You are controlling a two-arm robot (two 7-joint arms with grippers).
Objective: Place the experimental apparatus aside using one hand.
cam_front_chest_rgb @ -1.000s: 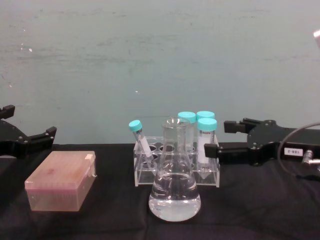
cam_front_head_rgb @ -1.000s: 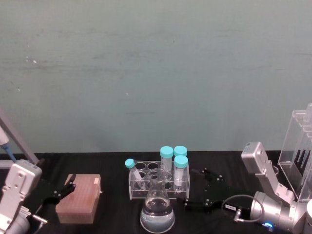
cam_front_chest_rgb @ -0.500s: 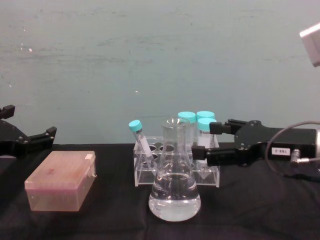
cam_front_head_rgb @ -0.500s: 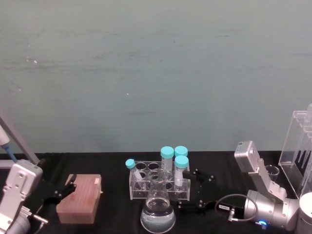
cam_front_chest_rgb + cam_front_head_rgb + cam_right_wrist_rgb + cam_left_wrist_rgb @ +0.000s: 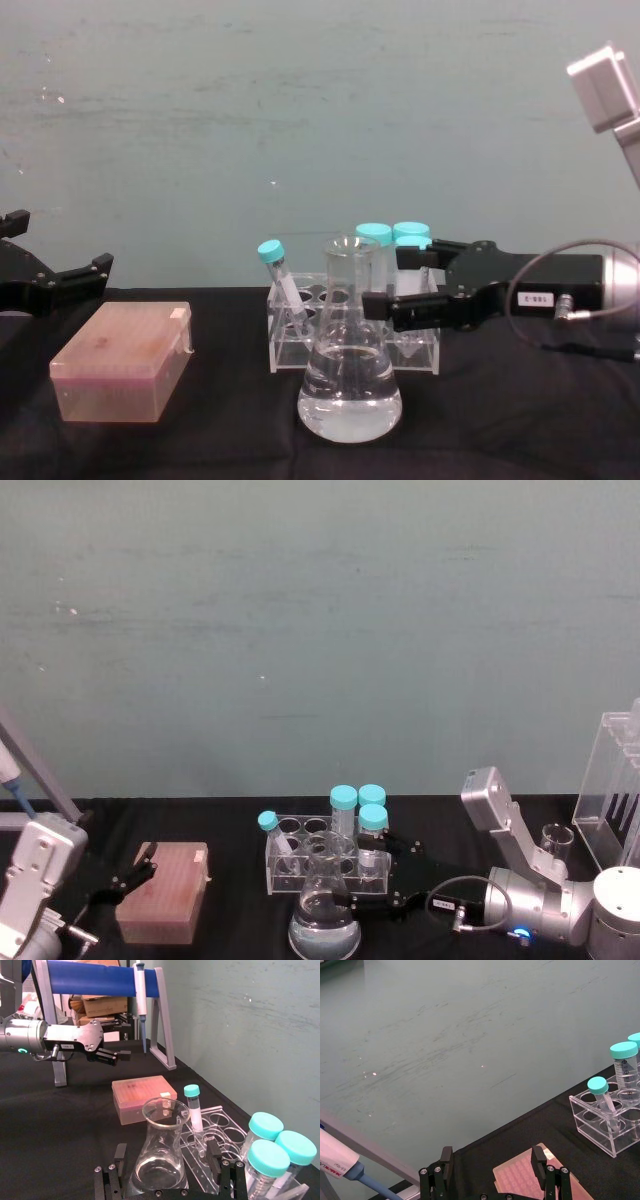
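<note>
The conical glass flask (image 5: pixel 350 375), partly filled with clear liquid, stands at the front centre of the black table (image 5: pixel 520 420). It also shows in the head view (image 5: pixel 324 922) and large in the right wrist view (image 5: pixel 160 1152). My right gripper (image 5: pixel 388 282), black and boxy with a white label, is open at the flask's right side. One finger lies in front of the neck and one behind. The same gripper (image 5: pixel 372 875) shows from the head camera. At the far right stand a tall acrylic stand (image 5: pixel 612 780) and a small beaker (image 5: pixel 557 840). My left gripper (image 5: pixel 125 875) hangs open at the left.
A clear rack (image 5: pixel 420 345) with teal-capped tubes stands right behind the flask. A pink tip box (image 5: pixel 122 360) lies at the left beside the left gripper (image 5: pixel 491 1160). A pipette (image 5: pixel 141 995) hangs on a blue-topped stand at the far left.
My right gripper has moved left, from beside the tube rack to the flask's neck, still open. The flask, rack and left arm have not moved.
</note>
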